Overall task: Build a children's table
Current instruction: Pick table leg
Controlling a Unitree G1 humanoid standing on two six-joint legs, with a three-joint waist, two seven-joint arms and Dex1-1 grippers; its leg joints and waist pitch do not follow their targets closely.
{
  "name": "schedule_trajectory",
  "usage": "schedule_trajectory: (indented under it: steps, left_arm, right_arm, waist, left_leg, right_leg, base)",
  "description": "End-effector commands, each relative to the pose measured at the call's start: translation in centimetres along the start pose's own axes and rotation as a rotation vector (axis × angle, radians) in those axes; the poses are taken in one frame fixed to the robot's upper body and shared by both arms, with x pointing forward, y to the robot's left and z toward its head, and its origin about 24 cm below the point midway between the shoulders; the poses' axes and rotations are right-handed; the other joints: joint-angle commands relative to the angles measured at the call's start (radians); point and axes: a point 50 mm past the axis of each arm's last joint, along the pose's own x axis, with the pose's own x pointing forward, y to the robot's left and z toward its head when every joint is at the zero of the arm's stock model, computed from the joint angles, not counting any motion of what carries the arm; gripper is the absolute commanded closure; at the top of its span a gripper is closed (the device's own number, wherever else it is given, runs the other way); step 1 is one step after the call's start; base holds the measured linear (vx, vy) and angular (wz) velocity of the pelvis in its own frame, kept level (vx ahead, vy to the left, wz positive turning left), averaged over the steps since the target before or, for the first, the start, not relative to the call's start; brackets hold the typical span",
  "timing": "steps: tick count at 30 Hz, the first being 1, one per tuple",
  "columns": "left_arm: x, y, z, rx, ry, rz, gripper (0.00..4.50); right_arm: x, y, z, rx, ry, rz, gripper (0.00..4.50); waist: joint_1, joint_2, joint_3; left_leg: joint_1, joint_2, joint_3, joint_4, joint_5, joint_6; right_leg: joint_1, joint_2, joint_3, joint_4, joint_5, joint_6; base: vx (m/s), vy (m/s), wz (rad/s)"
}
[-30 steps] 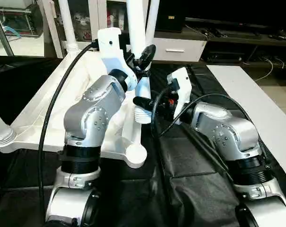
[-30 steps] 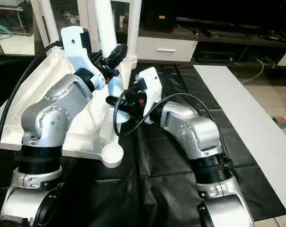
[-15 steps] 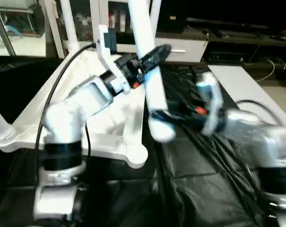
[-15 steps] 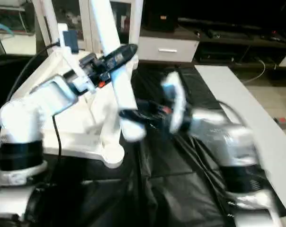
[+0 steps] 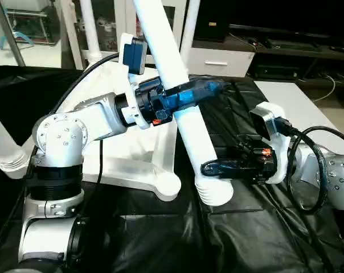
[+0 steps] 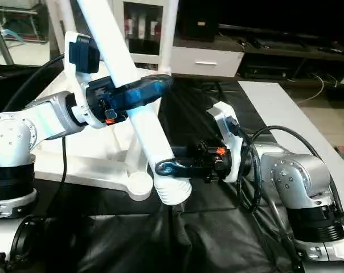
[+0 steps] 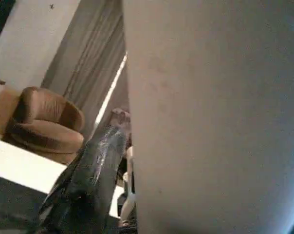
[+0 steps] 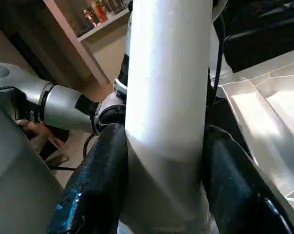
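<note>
The children's table top [image 5: 121,153] lies upside down on black cloth, and three white legs stand in its sockets [image 5: 4,151] [image 5: 87,28] [image 5: 189,23]. Nothing is in the near right corner socket [image 5: 167,185]. A fourth leg [image 5: 189,133] slants across the middle, its ribbed lower end [image 5: 215,193] hanging just right of that socket. My left gripper [image 5: 200,92] is shut around the leg's middle, one black finger [image 5: 190,94] crossing its front. My right gripper [image 5: 212,169] is shut on the leg just above the ribbed end; both its fingers [image 8: 96,180] hug the leg.
Black cloth [image 5: 160,239] covers the work surface. A white board [image 5: 300,102] runs along the right side. A low cabinet with a drawer [image 5: 217,57] stands behind. Black cables [image 5: 308,170] loop around my right forearm.
The held leg has tipped from nearly upright to a slant, its lower end swinging right and toward me. My left arm has stretched out and my right gripper now sits higher. The view has also shifted.
</note>
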Motion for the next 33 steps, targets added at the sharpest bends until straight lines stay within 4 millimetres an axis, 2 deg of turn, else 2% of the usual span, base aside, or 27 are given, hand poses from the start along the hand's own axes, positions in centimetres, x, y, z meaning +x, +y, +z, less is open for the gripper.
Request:
schedule_trajectory:
  steps: [1, 2, 4, 8, 10, 12, 13, 14, 16, 19, 20, 21, 23, 25, 26, 28, 30, 32, 33]
  left_arm:
    - [-0.6, 0.6, 0.6, 0.000, -0.041, 0.052, 1.83]
    - [-0.6, 0.7, 0.6, -0.003, -0.049, 0.059, 1.83]
    - [-0.6, 0.9, 0.6, -0.004, -0.061, 0.075, 2.17]
    - [-0.6, 1.2, 0.7, -0.016, -0.078, 0.094, 2.24]
    - [-0.5, 1.4, 0.7, -0.005, -0.078, 0.111, 2.60]
    - [-0.3, 1.7, 0.9, 0.041, -0.074, 0.181, 2.62]
    - [-0.2, 2.0, 1.0, 0.074, -0.066, 0.227, 2.68]
    - [-0.1, 2.2, 1.0, 0.113, -0.050, 0.280, 2.72]
    - [0.1, 2.6, 1.0, 0.190, -0.022, 0.359, 2.74]
    - [0.6, 2.5, 0.8, 0.212, -0.019, 0.386, 2.75]
    - [0.8, 2.5, 0.7, 0.231, -0.007, 0.396, 2.76]
    - [0.9, 2.4, 0.6, 0.248, 0.000, 0.403, 2.76]
    - [1.2, 2.5, 0.6, 0.286, 0.012, 0.430, 2.76]
    - [1.8, 3.0, 0.0, 0.378, 0.076, 0.529, 2.77]
    - [1.8, 3.0, 0.0, 0.378, 0.076, 0.529, 2.77]
    - [2.3, 3.3, -0.4, 0.456, 0.124, 0.583, 2.77]
    - [2.6, 3.5, -0.5, 0.491, 0.146, 0.606, 2.78]
    - [3.2, 3.8, -1.0, 0.526, 0.180, 0.643, 2.78]
    - [3.2, 3.9, -1.0, 0.528, 0.182, 0.646, 2.78]
  right_arm:
    - [0.1, 0.8, 0.7, -0.043, -0.015, 0.074, 2.62]
    - [0.1, 0.8, 0.7, -0.044, -0.014, 0.070, 2.62]
    - [0.1, 0.7, 0.7, -0.046, -0.014, 0.066, 2.62]
    - [0.1, 0.8, 0.8, -0.047, -0.016, 0.065, 2.62]
    - [0.2, 0.8, 0.8, -0.054, -0.016, 0.062, 2.62]
    - [0.4, 0.2, 1.0, -0.134, -0.006, -0.019, 2.62]
    - [0.6, 0.0, 1.1, -0.156, -0.011, -0.045, 2.62]
    - [1.0, -0.6, 1.5, -0.195, -0.032, -0.101, 2.62]
    - [1.6, -1.3, 2.1, -0.241, -0.072, -0.180, 1.92]
    - [2.6, -1.7, 2.6, -0.256, -0.107, -0.212, 1.71]
    - [3.1, -2.0, 2.7, -0.291, -0.110, -0.258, 1.56]
    - [3.4, -2.3, 2.8, -0.311, -0.110, -0.292, 1.48]
    - [4.0, -2.7, 3.0, -0.334, -0.108, -0.348, 1.43]
    - [5.9, -4.6, 2.5, -0.401, -0.023, -0.499, 1.42]
    - [5.9, -4.6, 2.5, -0.401, -0.023, -0.499, 1.42]
    - [6.7, -5.9, 2.2, -0.437, 0.023, -0.605, 1.42]
    - [7.2, -6.5, 2.0, -0.454, 0.045, -0.645, 1.42]
    - [8.3, -7.7, 1.4, -0.518, 0.120, -0.721, 1.42]
    - [8.4, -7.8, 1.3, -0.524, 0.129, -0.729, 1.69]
  waist:
    - [0.000, 0.011, -0.075]
    - [0.000, 0.010, -0.076]
    - [0.000, 0.010, -0.076]
    - [0.000, 0.011, -0.077]
    - [0.001, 0.012, -0.076]
    - [0.001, 0.015, -0.076]
    - [-0.003, 0.013, -0.076]
    - [-0.004, 0.012, -0.076]
    - [-0.008, 0.014, -0.076]
    - [-0.010, 0.010, -0.077]
    - [-0.010, 0.012, -0.077]
    - [-0.011, 0.012, -0.078]
    - [-0.013, 0.013, -0.078]
    - [-0.014, 0.017, -0.077]
    - [-0.018, 0.016, -0.076]
    - [-0.019, 0.017, -0.076]
    - [-0.019, 0.017, -0.076]
    - [-0.024, 0.015, -0.078]
    - [-0.024, 0.016, -0.079]
  left_leg:
    - [0.040, 0.042, -0.020, -0.073, -0.251, -0.074]
    - [0.040, 0.042, -0.019, -0.072, -0.250, -0.073]
    - [0.038, 0.042, -0.019, -0.071, -0.236, -0.069]
    - [0.039, 0.042, -0.019, -0.071, -0.236, -0.068]
    - [0.040, 0.042, -0.019, -0.071, -0.241, -0.068]
    - [0.040, 0.043, -0.020, -0.072, -0.245, -0.073]
    - [0.039, 0.044, -0.022, -0.075, -0.249, -0.079]
    - [0.040, 0.043, -0.020, -0.073, -0.250, -0.079]
    - [0.041, 0.044, -0.022, -0.075, -0.255, -0.087]
    - [0.042, 0.044, -0.022, -0.076, -0.245, -0.089]
    - [0.042, 0.047, -0.022, -0.076, -0.243, -0.089]
    - [0.041, 0.044, -0.021, -0.076, -0.230, -0.090]
    - [0.041, 0.044, -0.021, -0.077, -0.225, -0.093]
    - [0.042, 0.044, -0.020, -0.078, -0.228, -0.105]
    - [0.040, 0.044, -0.022, -0.079, -0.230, -0.110]
    - [0.042, 0.043, -0.023, -0.081, -0.254, -0.122]
    - [0.043, 0.044, -0.023, -0.081, -0.258, -0.123]
    - [0.038, 0.042, -0.023, -0.080, -0.239, -0.130]
    - [0.041, 0.042, -0.021, -0.079, -0.231, -0.130]
  right_leg:
    - [0.022, -0.082, 0.038, -0.091, -0.226, -0.170]
    - [0.023, -0.083, 0.038, -0.092, -0.224, -0.171]
    - [0.024, -0.083, 0.038, -0.090, -0.209, -0.173]
    - [0.025, -0.083, 0.038, -0.091, -0.208, -0.175]
    - [0.024, -0.083, 0.038, -0.092, -0.216, -0.171]
    - [0.023, -0.084, 0.038, -0.092, -0.220, -0.169]
    - [0.023, -0.084, 0.038, -0.093, -0.220, -0.163]
    - [0.022, -0.083, 0.038, -0.092, -0.222, -0.161]
    - [0.019, -0.084, 0.038, -0.094, -0.235, -0.153]
    - [0.021, -0.082, 0.037, -0.090, -0.213, -0.157]
    - [0.018, -0.085, 0.038, -0.088, -0.207, -0.158]
    - [0.020, -0.081, 0.037, -0.085, -0.185, -0.158]
    - [0.018, -0.080, 0.037, -0.085, -0.168, -0.153]
    - [0.017, -0.081, 0.039, -0.085, -0.172, -0.141]
    - [0.015, -0.080, 0.039, -0.086, -0.182, -0.137]
    - [0.014, -0.082, 0.040, -0.089, -0.219, -0.118]
    - [0.012, -0.083, 0.041, -0.090, -0.224, -0.115]
    - [0.016, -0.078, 0.040, -0.082, -0.179, -0.114]
    - [0.014, -0.078, 0.041, -0.081, -0.157, -0.116]
  base:
    - [0.000, 0.000, 0.00]
    - [0.000, 0.000, 0.00]
    - [0.000, 0.000, 0.00]
    - [0.000, 0.000, 0.00]
    - [0.000, 0.000, 0.00]
    - [0.000, 0.000, 0.00]
    - [0.000, 0.000, 0.00]
    - [0.000, 0.000, 0.00]
    - [0.000, 0.000, 0.00]
    - [0.000, 0.000, 0.00]
    - [0.000, 0.000, 0.00]
    - [0.000, 0.000, 0.00]
    - [0.000, 0.000, 0.00]
    - [0.000, 0.000, 0.00]
    - [0.000, 0.000, 0.00]
    - [0.000, 0.000, 0.00]
    - [0.000, 0.000, 0.00]
    - [0.000, 0.000, 0.00]
    - [0.000, 0.000, 0.00]
